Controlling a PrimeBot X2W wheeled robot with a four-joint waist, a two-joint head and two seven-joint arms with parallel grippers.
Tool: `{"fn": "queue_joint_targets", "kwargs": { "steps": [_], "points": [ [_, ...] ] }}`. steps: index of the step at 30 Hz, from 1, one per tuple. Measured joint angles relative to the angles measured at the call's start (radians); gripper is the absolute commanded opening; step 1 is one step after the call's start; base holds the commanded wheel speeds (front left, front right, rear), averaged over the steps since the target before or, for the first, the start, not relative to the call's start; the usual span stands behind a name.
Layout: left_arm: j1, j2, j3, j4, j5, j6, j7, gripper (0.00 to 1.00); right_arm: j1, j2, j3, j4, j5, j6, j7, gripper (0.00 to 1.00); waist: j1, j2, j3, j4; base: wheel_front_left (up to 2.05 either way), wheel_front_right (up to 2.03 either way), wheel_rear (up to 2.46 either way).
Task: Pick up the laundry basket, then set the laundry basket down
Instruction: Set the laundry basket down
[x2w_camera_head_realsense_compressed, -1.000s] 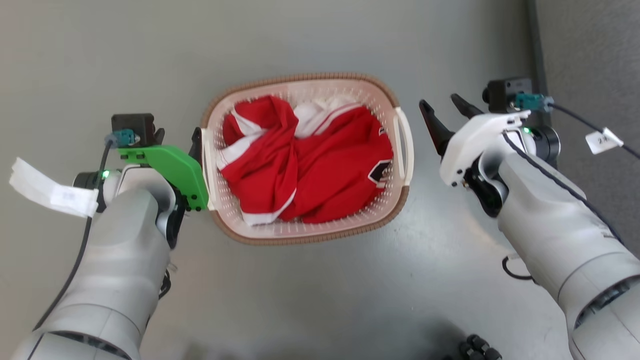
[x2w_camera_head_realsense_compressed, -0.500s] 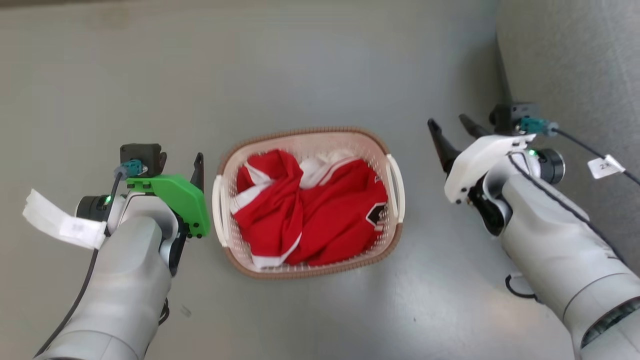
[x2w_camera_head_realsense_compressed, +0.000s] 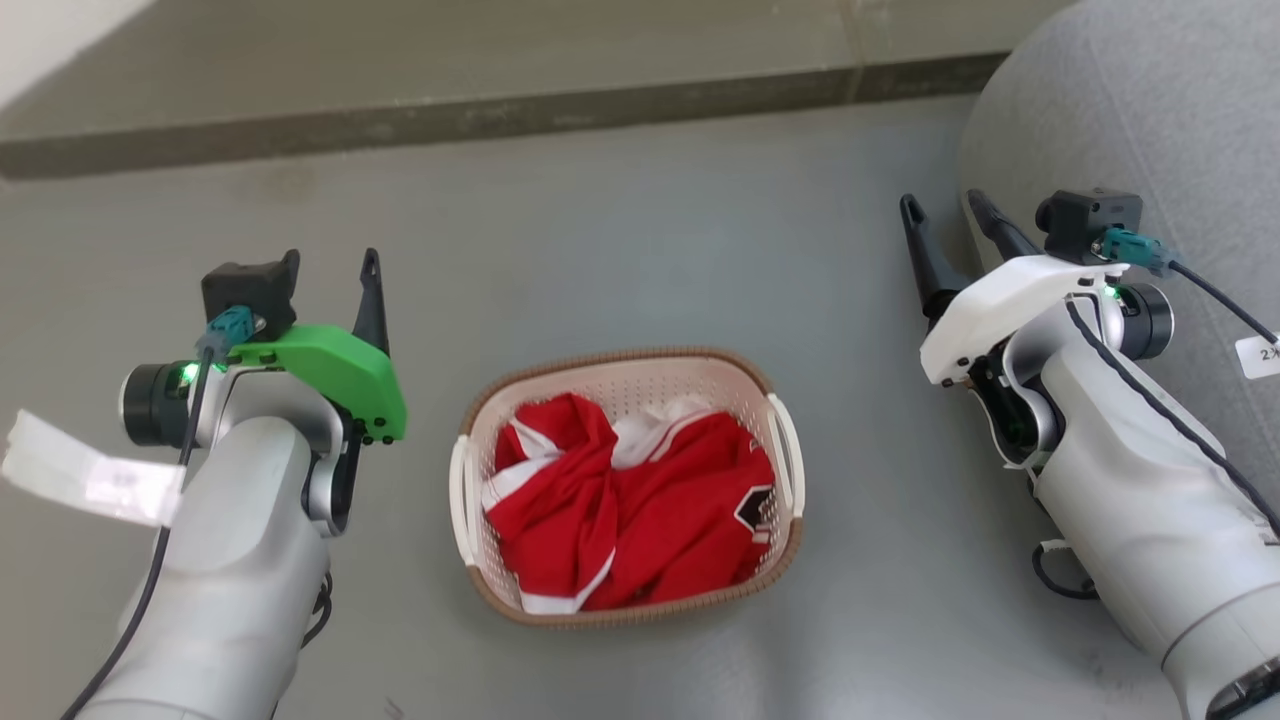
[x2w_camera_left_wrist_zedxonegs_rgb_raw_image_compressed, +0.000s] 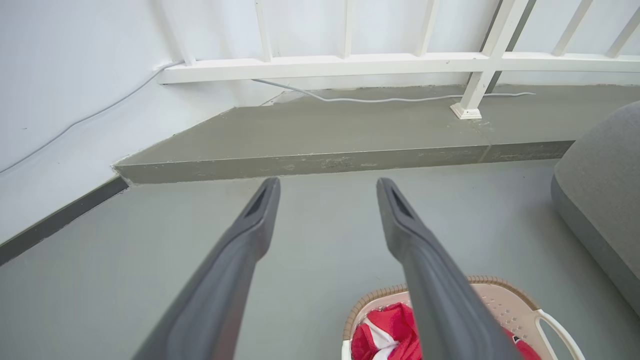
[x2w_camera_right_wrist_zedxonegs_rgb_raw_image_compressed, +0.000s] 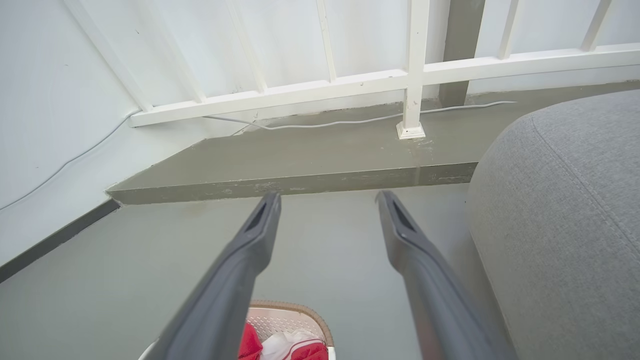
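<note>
The basket (x2w_camera_head_realsense_compressed: 620, 358) sits on the floor (x2w_camera_head_realsense_compressed: 600, 250) between the arms, with red clothes (x2w_camera_head_realsense_compressed: 640, 500) inside. The left gripper (x2w_camera_left_wrist_zedxonegs_rgb_raw_image_compressed: 327, 185) and right gripper (x2w_camera_head_realsense_compressed: 942, 202) flank it without touching, both spread wide and empty. A grey cushion (x2w_camera_head_realsense_compressed: 1150, 100) lies just beside the right gripper, and a low step (x2w_camera_head_realsense_compressed: 500, 115) runs beyond.

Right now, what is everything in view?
oval cream-white perforated plastic laundry basket: one, brown rim, on the floor between the arms.
crumpled clothes: heap, red and white, in the basket.
smooth floor: grey, underneath.
raised step: one, grey, beyond the basket.
slatted railing: one, white, on the step.
thin cable: one, pale, along the step.
upholstered seat: one, grey, robot's right.
left gripper: one, dark, open, left of basket.
right gripper: one, dark, open, right of basket.
</note>
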Motion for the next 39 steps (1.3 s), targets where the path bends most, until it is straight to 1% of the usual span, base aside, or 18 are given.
{"fn": "queue_joint_targets", "kwargs": {
  "steps": [2,9,12,16,19,24,26,32,39],
  "points": [
    [0.021,0.009,0.01,-0.04,0.01,0.01,0.0,1.0,0.017,-0.004,-0.014,-0.039,-0.015,-0.017,0.0,1.0,0.0,0.0,-0.021,0.001,0.0,0.0,0.0],
    [0.119,0.031,0.04,-0.168,0.055,0.034,0.0,1.0,0.097,-0.023,-0.055,-0.161,-0.077,-0.059,-0.001,1.0,0.0,0.0,-0.09,0.002,0.0,0.0,0.0],
    [0.182,0.036,0.048,-0.207,0.063,0.04,0.0,1.0,0.142,-0.025,-0.065,-0.2,-0.094,-0.063,-0.001,1.0,0.0,0.0,-0.119,0.0,0.0,0.0,0.0],
    [0.255,0.035,0.05,-0.26,0.074,0.049,0.0,1.0,0.208,-0.033,-0.082,-0.243,-0.116,-0.078,-0.001,1.0,0.0,0.0,-0.154,-0.002,0.0,0.0,0.0],
    [0.31,0.034,0.049,-0.291,0.08,0.049,0.0,1.0,0.261,-0.037,-0.091,-0.266,-0.123,-0.079,-0.001,1.0,0.0,0.0,-0.177,-0.003,0.0,0.0,0.0],
    [0.401,0.034,0.048,-0.329,0.088,0.051,0.0,1.0,0.349,-0.037,-0.11,-0.308,-0.134,-0.095,-0.001,1.0,0.0,0.0,-0.215,-0.002,0.0,0.0,0.0],
    [0.43,0.034,0.055,-0.349,0.096,0.058,0.0,1.0,0.38,-0.038,-0.116,-0.326,-0.135,-0.097,-0.001,1.0,0.0,0.0,-0.23,-0.001,0.0,0.0,0.0],
    [0.493,0.036,0.081,-0.396,0.117,0.058,0.0,1.0,0.441,-0.045,-0.135,-0.382,-0.159,-0.105,-0.001,1.0,0.0,0.0,-0.258,0.004,0.0,0.0,0.0],
    [0.558,0.041,0.12,-0.461,0.126,0.066,0.0,1.0,0.489,-0.055,-0.161,-0.453,-0.196,-0.112,-0.001,1.0,0.0,0.0,-0.264,0.007,0.0,0.0,0.0]
  ]
}}
